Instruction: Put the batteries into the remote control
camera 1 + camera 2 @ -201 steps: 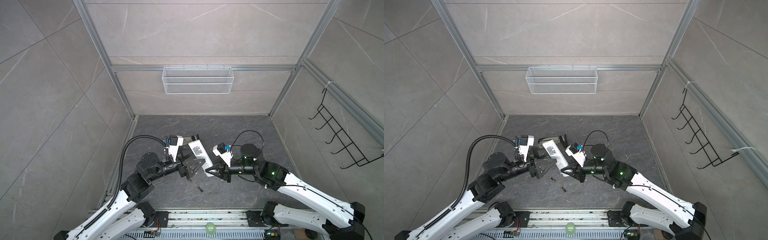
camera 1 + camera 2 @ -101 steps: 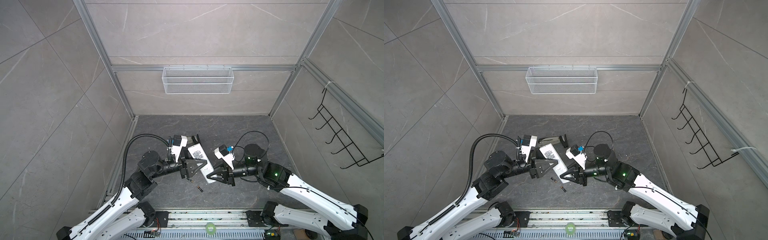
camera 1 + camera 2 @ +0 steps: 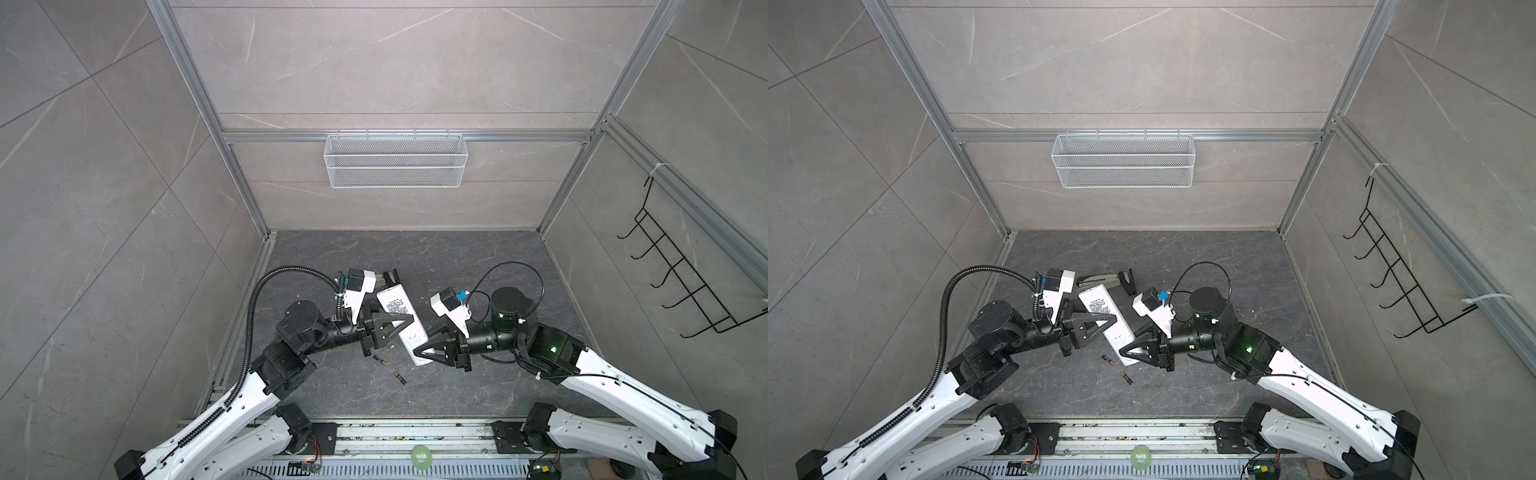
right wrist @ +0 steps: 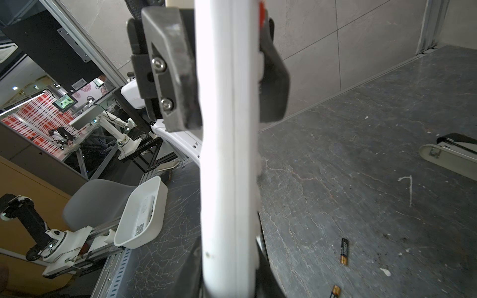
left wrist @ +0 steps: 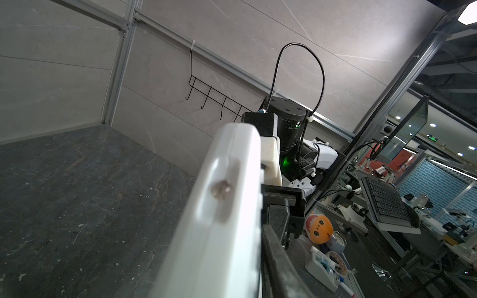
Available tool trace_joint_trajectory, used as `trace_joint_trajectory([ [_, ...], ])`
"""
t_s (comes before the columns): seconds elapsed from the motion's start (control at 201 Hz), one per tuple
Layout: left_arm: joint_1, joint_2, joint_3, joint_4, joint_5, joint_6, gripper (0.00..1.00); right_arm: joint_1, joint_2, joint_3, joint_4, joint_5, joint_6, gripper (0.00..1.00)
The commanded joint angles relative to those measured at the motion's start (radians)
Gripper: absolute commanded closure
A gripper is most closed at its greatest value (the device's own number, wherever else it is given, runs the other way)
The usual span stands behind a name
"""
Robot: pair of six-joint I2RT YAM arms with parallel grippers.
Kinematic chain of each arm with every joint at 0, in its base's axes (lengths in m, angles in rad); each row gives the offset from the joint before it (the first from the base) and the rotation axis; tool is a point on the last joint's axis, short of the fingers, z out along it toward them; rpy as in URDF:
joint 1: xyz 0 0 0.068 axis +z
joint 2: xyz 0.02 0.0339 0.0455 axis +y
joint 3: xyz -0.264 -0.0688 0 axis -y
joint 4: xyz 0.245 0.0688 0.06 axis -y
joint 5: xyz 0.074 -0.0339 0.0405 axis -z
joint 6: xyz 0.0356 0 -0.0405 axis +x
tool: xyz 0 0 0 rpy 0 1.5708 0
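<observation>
The white remote control [image 3: 398,306] [image 3: 1100,308] is held off the floor, its printed label facing up in both top views. My left gripper [image 3: 405,327] [image 3: 1106,322] is shut across its middle; the right wrist view shows a finger [image 4: 175,77] pressed on each face of the remote [image 4: 227,154]. My right gripper [image 3: 419,352] [image 3: 1126,352] is shut on the remote's near end. Two batteries lie on the floor below: one [image 3: 379,360] [image 3: 1107,360] [image 4: 335,291] nearer the left arm, the other [image 3: 400,377] [image 3: 1126,377] [image 4: 344,250] nearer the front. The remote's edge [image 5: 227,206] fills the middle of the left wrist view.
A beige-and-black stapler [image 3: 1098,280] [image 4: 449,154] lies on the dark floor behind the remote. A white wire basket [image 3: 395,166] hangs on the back wall and a black hook rack [image 3: 681,286] on the right wall. A white bin [image 4: 142,214] sits outside the cell.
My left gripper has gone from wide open beside the remote to shut on it. My right gripper and the remote have shifted slightly toward the front. The right grip has not changed.
</observation>
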Motion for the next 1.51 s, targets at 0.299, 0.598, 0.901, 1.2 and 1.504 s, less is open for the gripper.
trace_joint_trajectory([
  [0.299,0.0,-0.004,0.042,-0.011,-0.035,0.04,1.0,-0.002,-0.001,0.009,-0.039,0.016,-0.041,0.66],
  [0.598,0.001,-0.003,0.093,-0.194,-0.172,0.072,1.0,-0.002,-0.082,0.021,-0.25,0.274,-0.265,0.32],
  [0.901,0.001,0.028,0.141,-0.361,-0.229,0.048,1.0,0.007,-0.173,0.008,-0.242,0.317,-0.45,0.23],
  [1.2,0.043,0.095,0.162,-0.563,-0.163,0.025,1.0,0.091,-0.098,-0.01,-0.149,0.287,-0.633,0.23],
  [1.504,0.233,0.093,0.109,-0.599,0.118,-0.017,1.0,0.246,0.051,0.041,-0.185,0.412,-0.812,0.22],
])
